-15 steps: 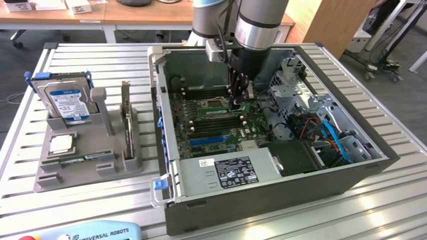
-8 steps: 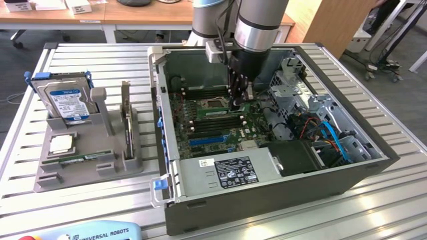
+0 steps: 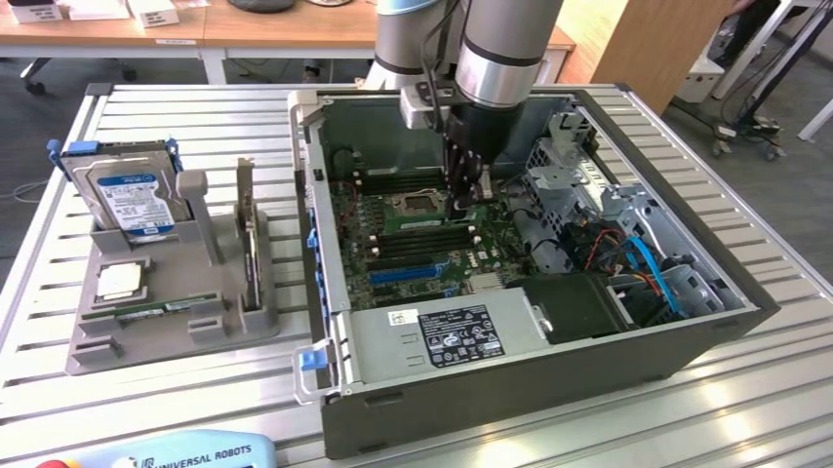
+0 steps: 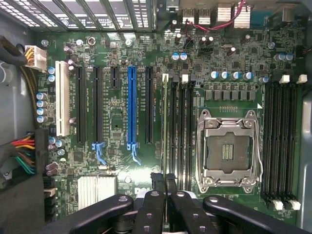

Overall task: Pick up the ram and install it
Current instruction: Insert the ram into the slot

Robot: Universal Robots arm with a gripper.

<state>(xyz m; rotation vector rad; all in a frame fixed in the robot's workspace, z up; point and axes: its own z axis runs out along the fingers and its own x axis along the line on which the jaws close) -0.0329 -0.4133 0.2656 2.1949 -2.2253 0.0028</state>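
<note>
The ram (image 4: 165, 136) shows edge-on in the wrist view as a thin green strip. It stands upright along the memory slot closest to the black expansion slots, beside the empty processor socket (image 4: 228, 151). My gripper (image 4: 163, 187) is shut on the ram's top edge, with its black fingers (image 4: 157, 183) pressed against both sides. In the exterior view the gripper (image 3: 462, 200) reaches straight down into the open computer case (image 3: 521, 385), over the motherboard's memory slots on the near side of the socket (image 3: 416, 203). How deep the stick sits in the slot I cannot tell.
Left of the case stands a grey holder (image 3: 78, 346). It carries a blue-labelled hard drive (image 3: 131, 195), a square silver processor chip (image 3: 120, 281) and a green stick (image 3: 163, 312). The power supply (image 3: 443, 336), cables (image 3: 651, 268) and the case walls crowd the motherboard.
</note>
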